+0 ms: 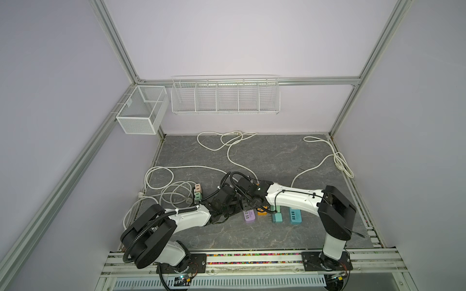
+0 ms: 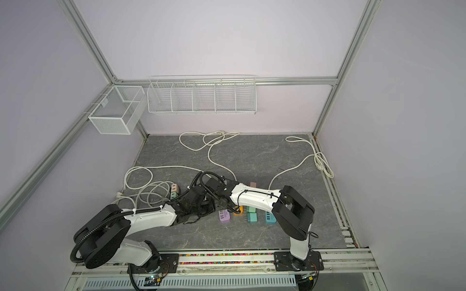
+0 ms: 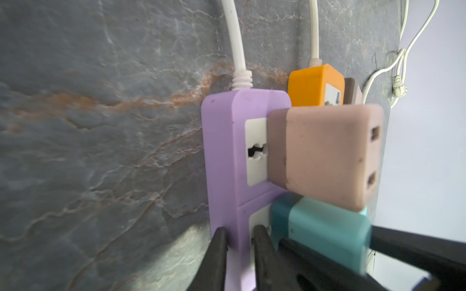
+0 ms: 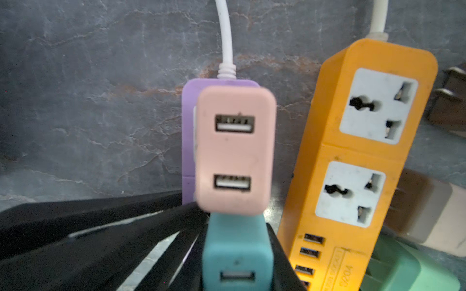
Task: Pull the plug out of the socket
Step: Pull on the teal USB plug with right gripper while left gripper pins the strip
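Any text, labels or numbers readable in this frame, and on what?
"204", after a blurred character: on the boxed label of the orange strip, right wrist view.
Longer line beside it in that box: too blurred to read.
Nothing else legible in any view.

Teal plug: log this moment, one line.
left gripper: shut on purple strip | right gripper: shut on teal plug | outcome: not yet pulled

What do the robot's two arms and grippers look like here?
Both match: white link shells on the left arm and right arm, bulky rounded black joint housings, black base plates. A ribbed black conduit runs along the left arm, tied with a white zip tie; a thin black cable follows the right. Left gripper and right gripper have slim matte-black tapered fingers.
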### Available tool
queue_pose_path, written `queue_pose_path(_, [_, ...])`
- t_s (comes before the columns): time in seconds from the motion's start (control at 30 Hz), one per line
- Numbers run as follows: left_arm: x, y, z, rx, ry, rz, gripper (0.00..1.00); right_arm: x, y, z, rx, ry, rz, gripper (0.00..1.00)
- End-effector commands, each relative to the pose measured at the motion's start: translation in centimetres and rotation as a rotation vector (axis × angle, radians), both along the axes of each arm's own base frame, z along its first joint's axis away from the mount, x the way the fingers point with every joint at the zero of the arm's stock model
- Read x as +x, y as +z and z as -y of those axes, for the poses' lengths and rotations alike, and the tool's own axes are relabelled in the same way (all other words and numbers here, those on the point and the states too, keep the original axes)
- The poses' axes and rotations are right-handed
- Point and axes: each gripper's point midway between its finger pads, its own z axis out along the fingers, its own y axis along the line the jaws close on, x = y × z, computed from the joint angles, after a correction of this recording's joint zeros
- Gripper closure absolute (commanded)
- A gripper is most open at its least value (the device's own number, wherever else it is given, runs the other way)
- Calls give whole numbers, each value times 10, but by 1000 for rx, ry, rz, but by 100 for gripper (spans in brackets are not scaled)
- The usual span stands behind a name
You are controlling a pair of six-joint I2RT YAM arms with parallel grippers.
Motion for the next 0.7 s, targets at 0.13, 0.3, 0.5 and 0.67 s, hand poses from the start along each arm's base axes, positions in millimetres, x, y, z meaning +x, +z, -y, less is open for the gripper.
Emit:
queue_pose_path(0.13, [-25,-50,-42,217,61,-128,80,-10,18,-28,47,34,26,82])
queue_pose_path(0.3, [-27,-51,-45,222,63,-132,80,-1,25,-10,61,-4,44,82])
queue_pose_path(0.5, [-27,-53,-43,184,75,-128,80,-5,23,-18,72,12,23,84])
queue_pose_path(0.67, [-28,-54,-46,184,107,-144,80,-5,26,-20,61,20,32,85])
